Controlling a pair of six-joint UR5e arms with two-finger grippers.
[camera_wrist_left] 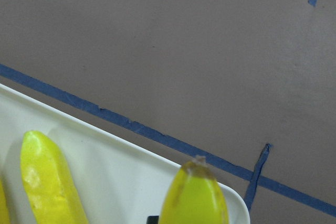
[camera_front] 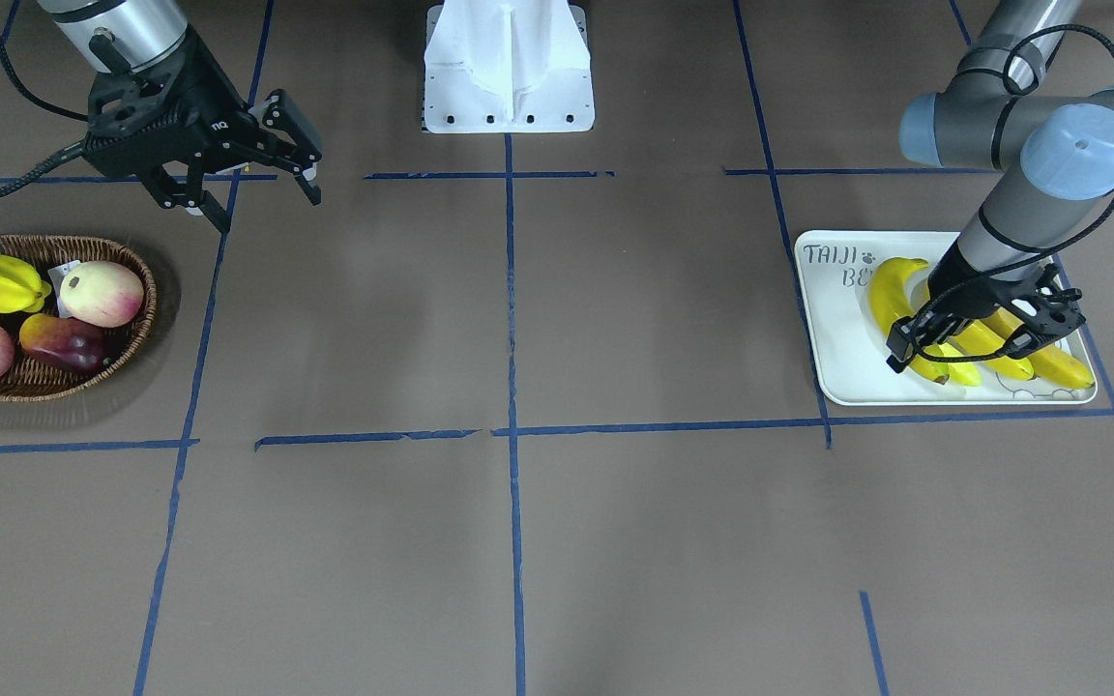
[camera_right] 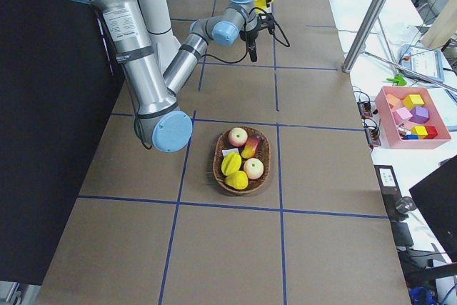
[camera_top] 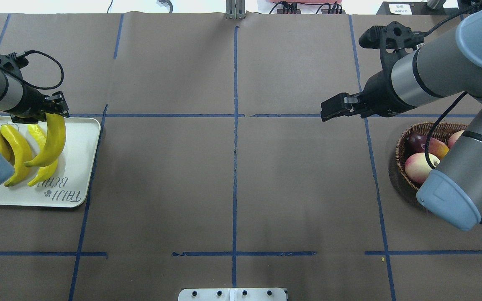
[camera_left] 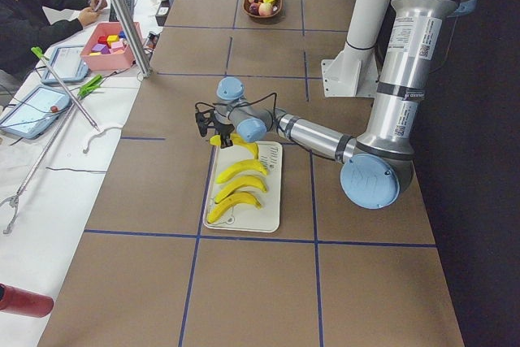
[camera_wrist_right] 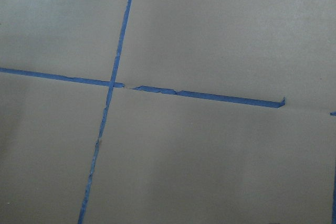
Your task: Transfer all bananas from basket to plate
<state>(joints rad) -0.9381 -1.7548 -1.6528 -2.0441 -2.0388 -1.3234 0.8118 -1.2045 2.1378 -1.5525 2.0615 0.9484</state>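
My left gripper (camera_top: 52, 109) is over the far end of the plate (camera_top: 83, 138) and is shut on the end of a banana (camera_top: 52, 140). That banana slants low over three other bananas (camera_top: 17, 152) lying side by side on the plate. In the front view the held banana (camera_front: 891, 288) lies near the "TAIJI" lettering on the plate (camera_front: 833, 338). The left wrist view shows its tip (camera_wrist_left: 194, 195). My right gripper (camera_front: 262, 198) is open and empty, above the table beside the basket (camera_front: 136, 266). I see no banana in the basket.
The basket (camera_top: 400, 146) holds two peaches (camera_front: 101, 293), a yellow starfruit (camera_front: 4, 283), another yellow fruit and a dark red fruit (camera_front: 64, 343). The white robot base (camera_front: 507, 68) stands at the table's middle edge. Blue tape lines cross the brown table.
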